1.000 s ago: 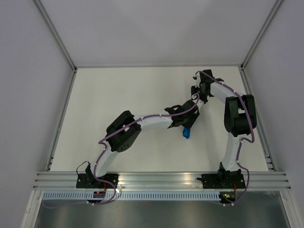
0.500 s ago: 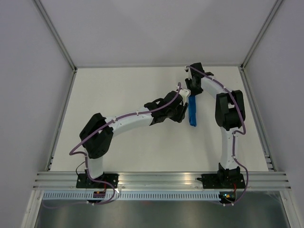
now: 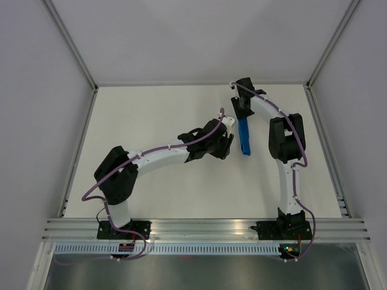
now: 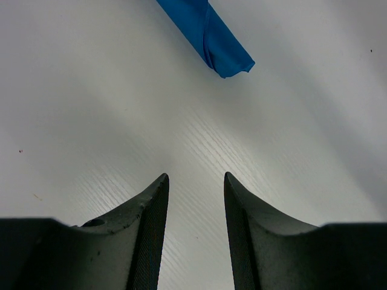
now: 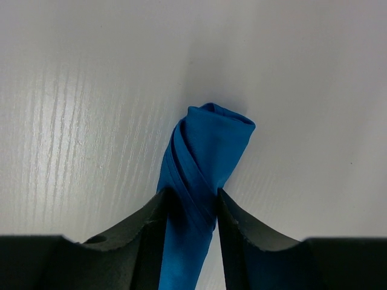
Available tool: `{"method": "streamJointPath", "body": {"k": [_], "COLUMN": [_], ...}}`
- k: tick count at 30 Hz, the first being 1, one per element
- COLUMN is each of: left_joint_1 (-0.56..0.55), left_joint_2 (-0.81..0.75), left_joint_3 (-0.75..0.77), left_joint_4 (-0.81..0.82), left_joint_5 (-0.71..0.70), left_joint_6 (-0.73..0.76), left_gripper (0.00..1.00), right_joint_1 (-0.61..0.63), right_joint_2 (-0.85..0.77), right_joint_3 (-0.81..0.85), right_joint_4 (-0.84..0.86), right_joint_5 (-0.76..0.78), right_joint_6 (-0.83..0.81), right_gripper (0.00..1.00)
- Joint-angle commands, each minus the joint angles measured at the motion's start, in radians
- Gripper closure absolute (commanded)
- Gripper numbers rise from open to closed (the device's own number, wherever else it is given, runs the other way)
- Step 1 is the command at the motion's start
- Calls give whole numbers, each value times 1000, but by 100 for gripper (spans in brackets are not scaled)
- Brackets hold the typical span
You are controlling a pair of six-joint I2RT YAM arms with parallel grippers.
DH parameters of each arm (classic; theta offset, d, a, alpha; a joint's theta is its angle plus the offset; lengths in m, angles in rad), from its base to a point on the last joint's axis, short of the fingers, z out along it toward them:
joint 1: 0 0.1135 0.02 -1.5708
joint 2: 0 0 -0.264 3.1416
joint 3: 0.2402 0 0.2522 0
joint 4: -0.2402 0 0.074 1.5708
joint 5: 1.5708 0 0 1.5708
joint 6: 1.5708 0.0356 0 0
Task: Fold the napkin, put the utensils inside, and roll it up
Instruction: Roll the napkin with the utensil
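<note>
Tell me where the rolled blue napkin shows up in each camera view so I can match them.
Top external: napkin roll right of centre, its far end at the right gripper.
Left wrist: napkin roll at top centre, beyond the open left gripper.
Right wrist: napkin roll lower centre, pinched by the right gripper.
Shared landmark: the white table.

The left gripper (image 4: 195, 176) fills the bottom of the frame, its two dark fingers (image 4: 148, 229) standing apart with bare table (image 4: 91, 121) showing in the gap between them. Beyond the tips, well apart from them, lies one end of the rolled blue napkin (image 4: 208, 36) (a tight roll, slanting up and left out of the frame's top edge). The white tabletop shows a faint grain and a few tiny dark specks.
</note>
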Motion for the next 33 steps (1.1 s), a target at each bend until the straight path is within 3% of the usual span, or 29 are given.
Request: {"method": "streamJointPath", "body": {"k": [1,5,17,23,27,33], "left_joint_1": [7,14,43,69,92,179], "left_joint_2": [-52,-45,-58,-105,-217,-412], "left_joint_3": [-1,8,25,38,-24,-168], "left_joint_4": [17,17,9,-6,-16,-42], "left_joint_5": [24,37,64,98,101,107], "left_joint_6": [-45,-45,-37,-33,-24,-16], "left_gripper": [53,53,52,52,52,50], "right_joint_1": [6,7,4,-58,-167,-338], "right_joint_2": [18,-2,-81,-237,-489,-821], "right_joint_3": [25,42,133,120,-89,-418], "right_joint_4": [-75,-88,-164,-167,-72,111], "right_joint_5": [58,52,0,-168,-322,-386], "right_joint_6": [4,4,6,-2,15,-2], "right_gripper": [55,47,38,35,31,27]}}
